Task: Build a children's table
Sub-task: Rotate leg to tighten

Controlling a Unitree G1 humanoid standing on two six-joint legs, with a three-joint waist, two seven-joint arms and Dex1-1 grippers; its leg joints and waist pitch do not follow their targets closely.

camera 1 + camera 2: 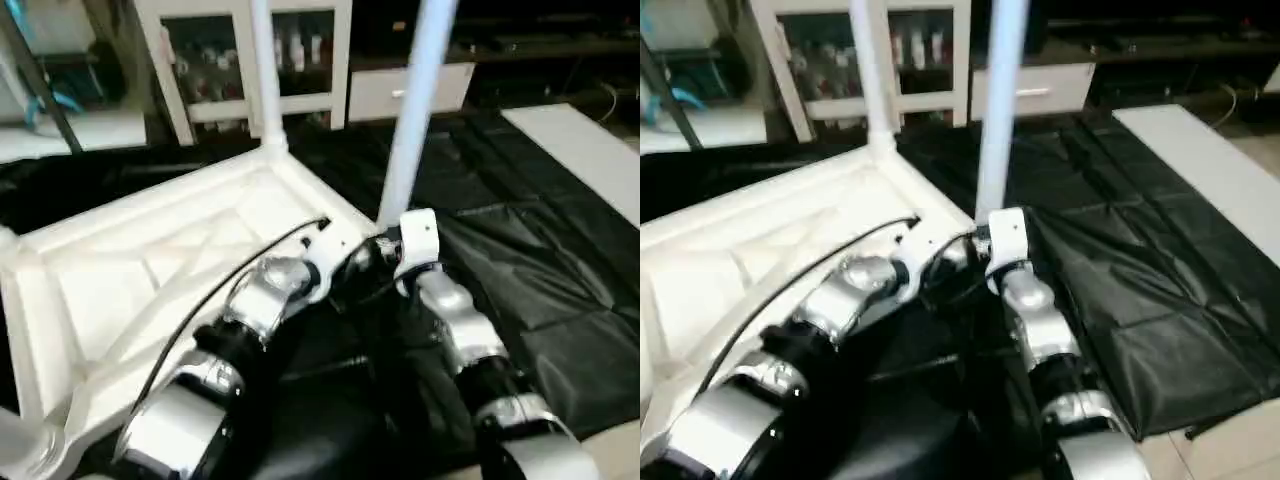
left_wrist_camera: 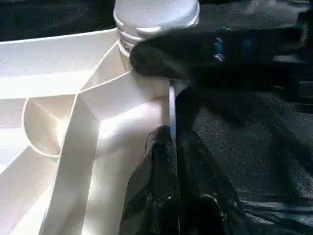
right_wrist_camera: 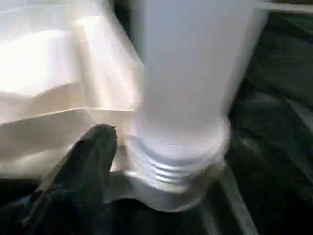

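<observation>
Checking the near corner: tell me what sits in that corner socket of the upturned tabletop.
A white leg stands upright in the corner socket of the tabletop. A few thread ridges still show above the rim; the leg's lower end is hidden inside.

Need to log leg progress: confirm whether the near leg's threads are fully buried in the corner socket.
No. In the right wrist view, several thread rings show on the near leg above the corner socket.
</observation>
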